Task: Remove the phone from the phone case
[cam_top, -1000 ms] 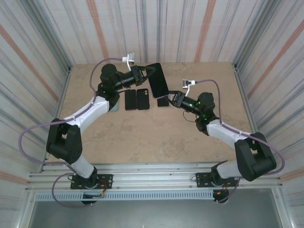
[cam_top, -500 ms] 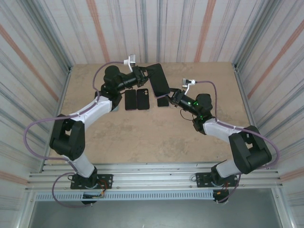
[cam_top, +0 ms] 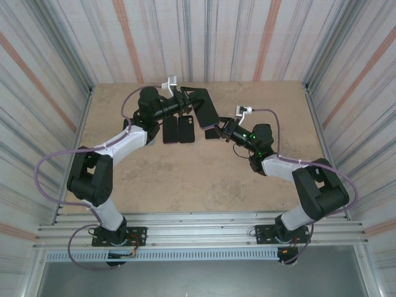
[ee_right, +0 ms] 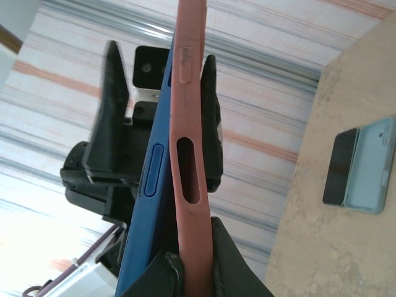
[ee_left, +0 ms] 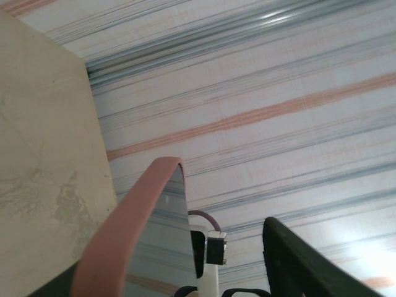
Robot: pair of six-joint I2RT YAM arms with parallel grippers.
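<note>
The tan, mottled table (cam_top: 185, 179) takes up the middle of the overhead frame. In its upper middle a dark phone (cam_top: 170, 130) lies flat, with a second dark phone (cam_top: 186, 129) just beside it, their long edges parallel. To their right lies a dark slab (cam_top: 212, 133), partly covered from above. At the right edge of the right wrist view, a pale blue-grey case (ee_right: 373, 166) lies flat on the table, touching a dark handset (ee_right: 340, 167).

Left end effector (cam_top: 188, 102) parted, right end effector (cam_top: 218, 128) clamped, arms outstretched
</note>
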